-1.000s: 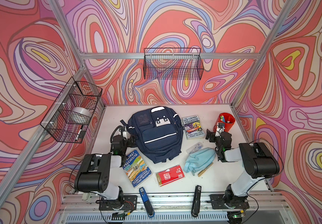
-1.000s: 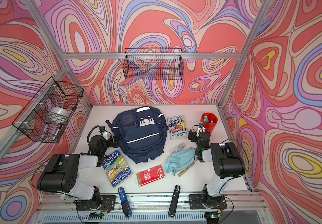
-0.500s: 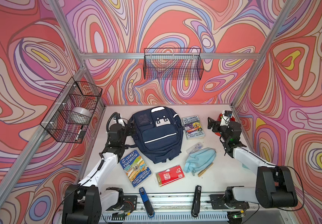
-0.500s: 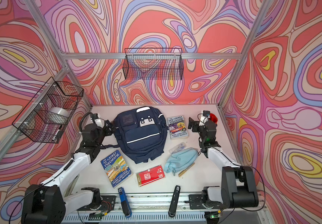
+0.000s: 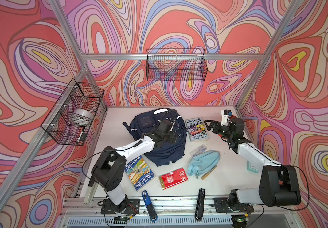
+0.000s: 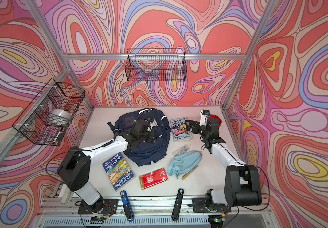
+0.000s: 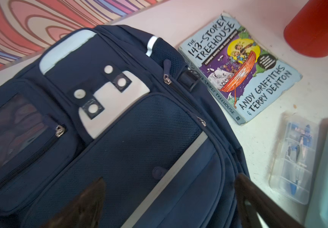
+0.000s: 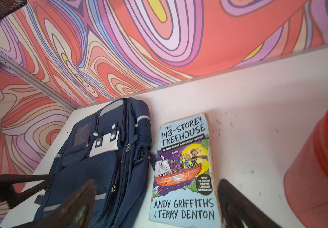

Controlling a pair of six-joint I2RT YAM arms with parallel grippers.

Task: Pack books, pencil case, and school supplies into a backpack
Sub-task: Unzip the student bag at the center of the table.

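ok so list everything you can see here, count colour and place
backpack: one, navy, mid-table, lying flat
books: two, blue book front-left, grey-purple book right of backpack
pencil case: one, light blue, right of backpack
red packet: one, red, front centre
pen-like stick: one, tan, beside pencil case
clear packet: one, clear, between grey-purple book and pencil case
staplers: two, blue stapler and black stapler, front edge
cup: one, red, back right corner
wire baskets: two, black, back-wall basket and left-wall basket
tape roll: one, whitish, in left-wall basket
table: one, white, under everything
left hand: one, black, open over backpack
right hand: one, black, open beside grey-purple book
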